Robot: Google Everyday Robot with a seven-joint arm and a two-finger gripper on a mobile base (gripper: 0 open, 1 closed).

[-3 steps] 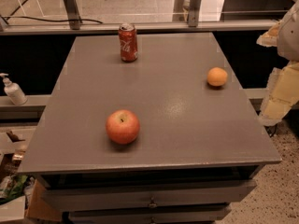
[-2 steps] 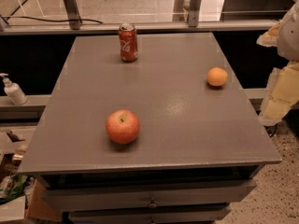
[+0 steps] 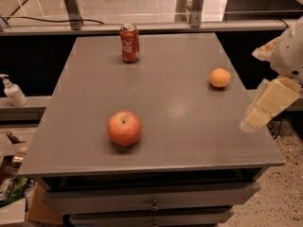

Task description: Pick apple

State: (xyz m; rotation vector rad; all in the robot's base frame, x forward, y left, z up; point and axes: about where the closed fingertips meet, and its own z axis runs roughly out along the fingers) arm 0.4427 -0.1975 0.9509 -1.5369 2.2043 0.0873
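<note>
The apple (image 3: 124,128) is round, red-orange with yellowish patches and a dark stem dimple. It sits on the grey table (image 3: 180,126) near the front, left of centre. My gripper (image 3: 265,105), pale yellowish-white, hangs at the table's right edge, far to the right of the apple and well above the tabletop. It holds nothing that I can see.
A red soda can (image 3: 129,43) stands at the back of the table. A small orange fruit (image 3: 220,77) lies at the right, near my gripper. A soap dispenser (image 3: 13,91) stands on a ledge at the left. Drawers sit under the tabletop.
My gripper has moved a little left and down, over the table's right edge. The apple, can and orange fruit have not moved.
</note>
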